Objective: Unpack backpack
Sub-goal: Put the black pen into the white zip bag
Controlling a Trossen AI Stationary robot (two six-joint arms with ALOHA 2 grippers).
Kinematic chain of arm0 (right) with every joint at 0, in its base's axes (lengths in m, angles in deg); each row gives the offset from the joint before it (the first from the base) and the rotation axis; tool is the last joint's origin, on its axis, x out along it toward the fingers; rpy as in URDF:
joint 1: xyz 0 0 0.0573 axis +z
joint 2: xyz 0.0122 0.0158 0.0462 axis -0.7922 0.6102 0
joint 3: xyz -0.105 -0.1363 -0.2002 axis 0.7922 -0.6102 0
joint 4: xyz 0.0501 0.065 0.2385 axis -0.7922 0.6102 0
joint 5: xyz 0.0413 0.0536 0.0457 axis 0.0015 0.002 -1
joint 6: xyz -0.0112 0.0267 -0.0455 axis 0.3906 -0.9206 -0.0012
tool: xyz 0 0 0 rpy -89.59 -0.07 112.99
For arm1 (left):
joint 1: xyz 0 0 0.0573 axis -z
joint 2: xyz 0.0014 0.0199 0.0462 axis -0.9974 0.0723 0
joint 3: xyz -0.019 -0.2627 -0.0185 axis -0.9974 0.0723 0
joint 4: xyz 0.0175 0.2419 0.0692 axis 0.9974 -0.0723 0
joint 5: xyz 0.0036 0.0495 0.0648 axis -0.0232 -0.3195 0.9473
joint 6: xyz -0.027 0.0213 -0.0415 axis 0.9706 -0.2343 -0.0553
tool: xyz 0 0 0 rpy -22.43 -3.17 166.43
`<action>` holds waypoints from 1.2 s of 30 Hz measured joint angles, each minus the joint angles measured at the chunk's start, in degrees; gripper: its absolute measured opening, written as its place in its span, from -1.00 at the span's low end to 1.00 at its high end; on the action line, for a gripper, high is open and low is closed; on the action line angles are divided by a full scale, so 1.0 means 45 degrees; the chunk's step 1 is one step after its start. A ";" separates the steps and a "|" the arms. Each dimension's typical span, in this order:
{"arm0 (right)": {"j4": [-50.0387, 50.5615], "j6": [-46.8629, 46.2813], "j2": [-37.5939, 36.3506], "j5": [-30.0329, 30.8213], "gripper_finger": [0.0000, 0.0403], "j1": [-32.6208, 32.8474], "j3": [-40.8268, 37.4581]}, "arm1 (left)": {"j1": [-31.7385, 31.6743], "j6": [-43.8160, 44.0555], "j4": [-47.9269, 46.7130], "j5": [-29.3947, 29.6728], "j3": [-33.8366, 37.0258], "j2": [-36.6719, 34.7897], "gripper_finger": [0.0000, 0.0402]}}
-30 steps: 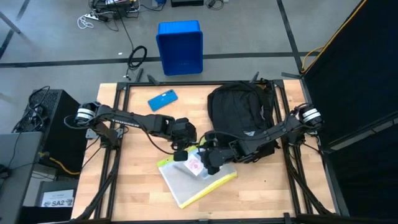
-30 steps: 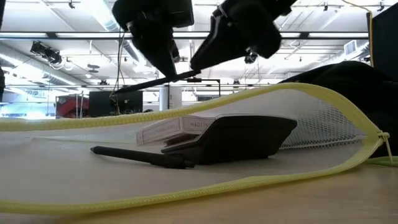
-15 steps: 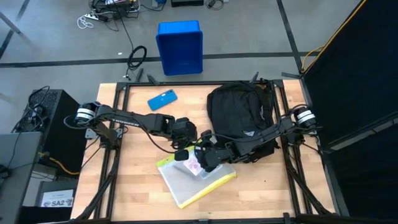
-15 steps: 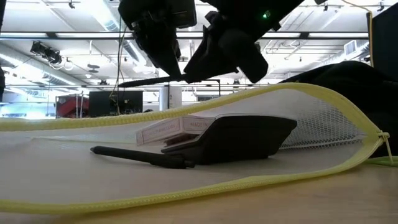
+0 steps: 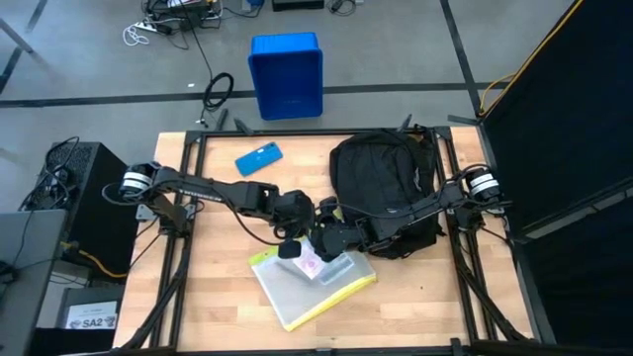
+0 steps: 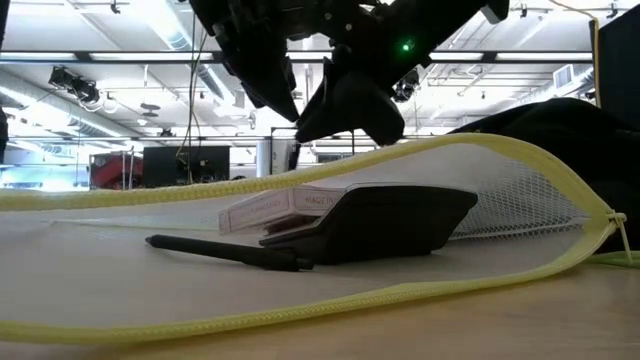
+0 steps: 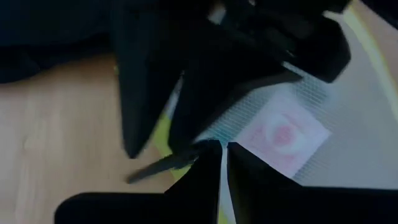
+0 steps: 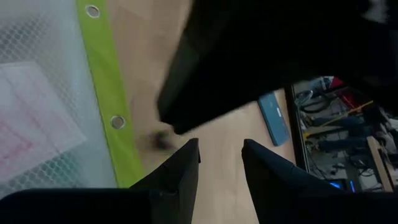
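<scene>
I have the backpack (image 5: 381, 188) lying flat at the far right of the table, just beyond the mesh pouch (image 5: 312, 282), which sits nearer the front edge. Both grippers hover over the pouch's far corner, close to each other. The left gripper (image 5: 288, 240) has its fingers pressed together; a thin dark rod shows at their tips in the left wrist view, but I cannot say it is held. The right gripper (image 5: 330, 240) has its fingers parted with only table showing in the gap, so I read it as holding nothing.

My judgement of the backpack: soft, floppy fabric that will sag and fold where pinched, bulky, probably not heavy. I would take it by a strap or the zipper edge, since the rounded body offers the fingers little to bite.

The pouch is light, with a yellow-green zipper border (image 8: 104, 93); inside lie a pink card box (image 6: 258, 212), a black flat device (image 6: 385, 222) and a black pen (image 6: 225, 251). A blue phone (image 5: 258, 158) lies left of the backpack, well apart. A blue bin (image 5: 286, 75) stands on the floor beyond the table.

The right arm stretches across the backpack's near side, and the crowded grippers risk bumping.
</scene>
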 joint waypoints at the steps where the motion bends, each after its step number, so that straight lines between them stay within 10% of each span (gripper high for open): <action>1: 0.0010 0.0000 0.0000 -0.0019 -0.50 -0.0010 0.0000 | -0.0003 -0.0001 0.0083 0.0000 0.0000 0.0000 -0.99; 16: 0.1997 -0.1582 -0.0010 0.0063 -0.54 -0.0110 0.0000 | -0.0237 -0.0084 -0.1406 0.2691 0.0005 0.0117 -0.99; 23: 0.3438 -0.4961 -0.0026 -0.5158 -0.58 -0.2014 -0.0140 | -0.0281 -0.0753 -0.1020 0.2877 0.0005 -0.0234 -0.92; 36: 0.3801 -0.7928 -0.0034 -0.7397 -0.55 -0.5276 -0.0918 | -0.0624 -0.1067 0.4319 0.3092 0.4783 -0.3637 -0.92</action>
